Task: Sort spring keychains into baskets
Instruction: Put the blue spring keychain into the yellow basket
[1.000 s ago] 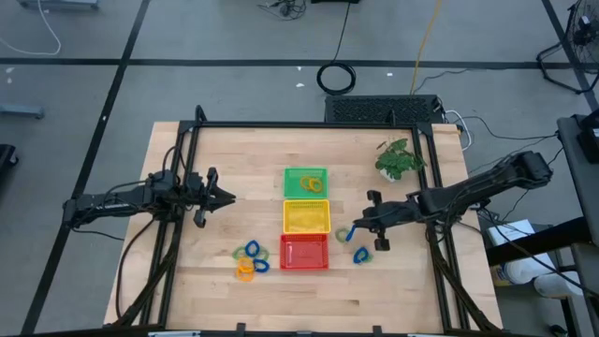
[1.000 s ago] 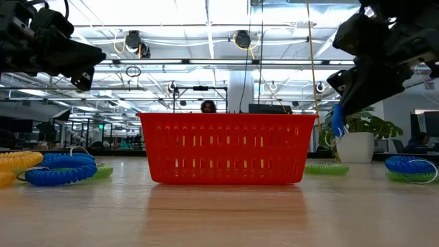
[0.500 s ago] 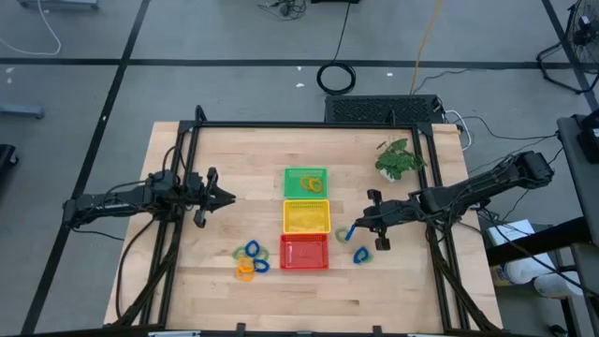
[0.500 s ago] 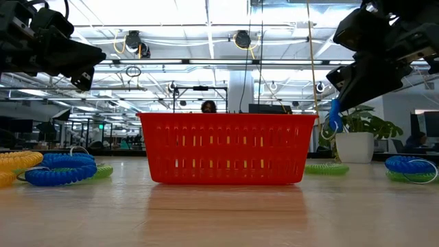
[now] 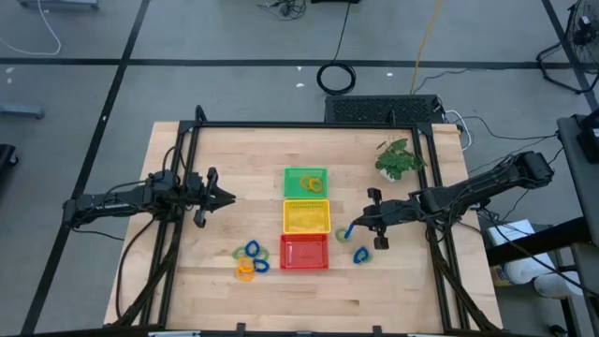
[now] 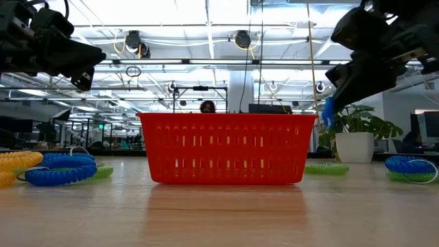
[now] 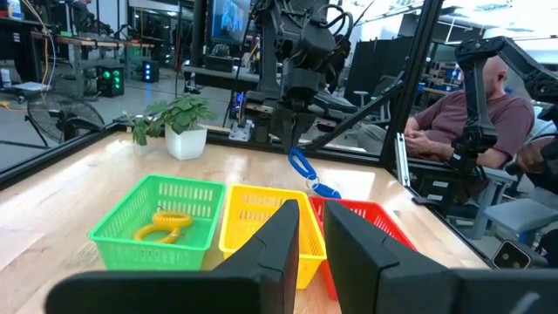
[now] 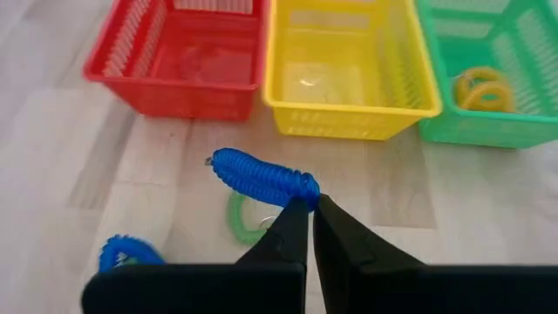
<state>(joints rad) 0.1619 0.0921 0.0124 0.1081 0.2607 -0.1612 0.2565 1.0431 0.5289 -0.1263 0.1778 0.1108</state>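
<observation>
Three baskets stand in a row at the table's middle: green (image 5: pixel 306 183) farthest, yellow (image 5: pixel 306 216), red (image 5: pixel 305 252) nearest. An orange-yellow spring keychain (image 8: pixel 484 87) lies in the green basket. My right gripper (image 5: pixel 350 231) hangs right of the yellow basket, shut on a blue keychain (image 8: pixel 261 179). Below it a green keychain (image 8: pixel 242 218) and a blue one (image 5: pixel 361 254) lie on the table. A few blue, orange-yellow and green keychains (image 5: pixel 249 260) lie left of the red basket. My left gripper (image 5: pixel 227 197) waits level, left of the baskets, slightly open with nothing between its fingers. My right gripper pinches one end of the blue keychain's coil (image 8: pixel 299 190) between its two fingertips, coming from the table's right and slanting down. The coil sticks out past the fingertips toward the baskets, lifted clear of the table (image 6: pixel 327 114).
A potted plant (image 5: pixel 400 159) stands at the far right of the table. A black frame (image 5: pixel 309 124) runs around the table's edges. A seated person (image 7: pixel 462 113) shows beyond the table's right side. Bare wood lies along the near edge.
</observation>
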